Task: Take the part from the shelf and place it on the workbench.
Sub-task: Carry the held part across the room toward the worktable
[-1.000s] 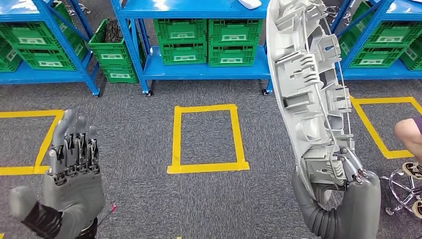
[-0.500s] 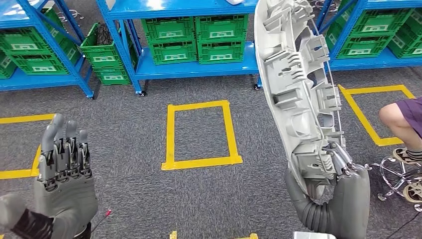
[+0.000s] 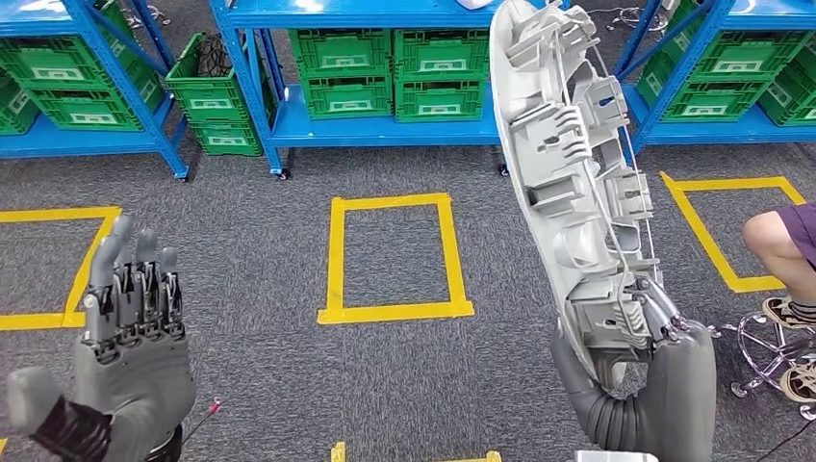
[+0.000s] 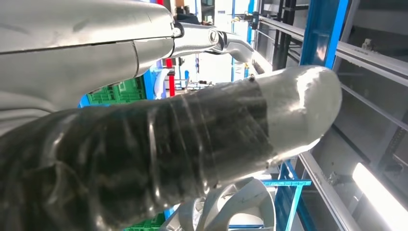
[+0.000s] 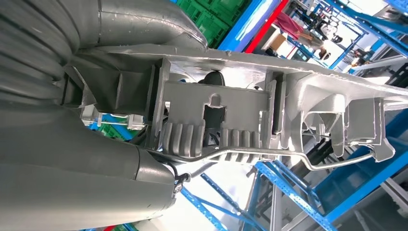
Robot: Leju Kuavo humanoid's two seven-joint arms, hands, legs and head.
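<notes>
The part (image 3: 575,183) is a long grey-white moulded plastic panel with ribs and clips, standing almost upright at the right of the head view. My right hand (image 3: 654,371) grips its lower end, fingers wrapped over the clips. The right wrist view shows the part (image 5: 250,120) close up, clamped between thumb and fingers (image 5: 86,187). My left hand (image 3: 130,342) is raised at the lower left, palm toward me, fingers straight and together, holding nothing. The left wrist view is taken up by its taped thumb (image 4: 192,139).
Blue shelves (image 3: 385,130) with green crates (image 3: 395,72) line the far side. Yellow tape rectangles (image 3: 395,255) mark the grey carpet. A seated person's knee (image 3: 779,241) and a chair base (image 3: 770,356) are at the right edge.
The whole picture has shifted a little with the camera. The part stays upright in my right hand; my left hand stays raised and empty.
</notes>
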